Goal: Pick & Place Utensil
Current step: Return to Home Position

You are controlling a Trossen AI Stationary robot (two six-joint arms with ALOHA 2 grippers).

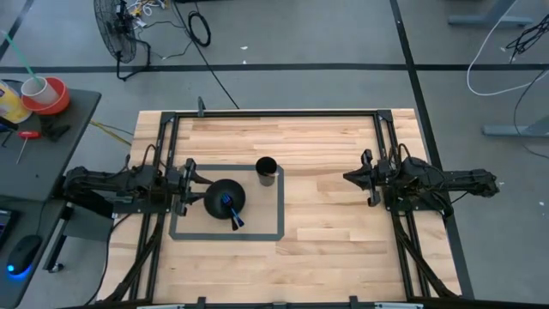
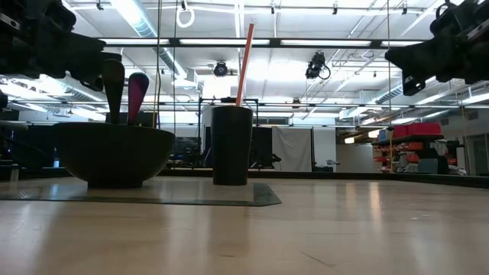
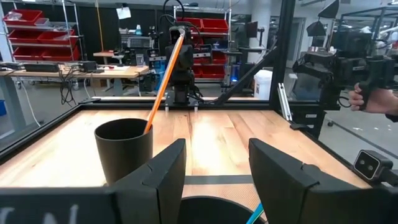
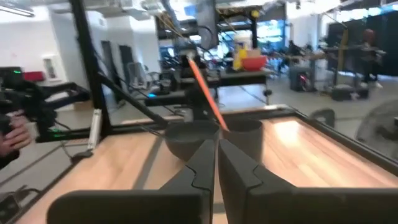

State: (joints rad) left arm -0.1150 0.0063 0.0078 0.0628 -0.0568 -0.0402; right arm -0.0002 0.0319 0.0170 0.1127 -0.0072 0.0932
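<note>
A black bowl stands on the table inside a grey tape rectangle. A blue utensil lies in the bowl, its handle leaning over the near rim. It also shows in the left wrist view as the blue utensil. Just beyond the bowl stands a black cup holding an orange stick. My left gripper hovers open just left of the bowl, with the bowl below its fingers. My right gripper waits shut in the air, well right of the cup.
The grey tape rectangle frames the bowl and cup. Bare wood lies between the cup and the right arm. Black frame rails run along the table's edges. A person's hand holding a device shows beyond the table in the left wrist view.
</note>
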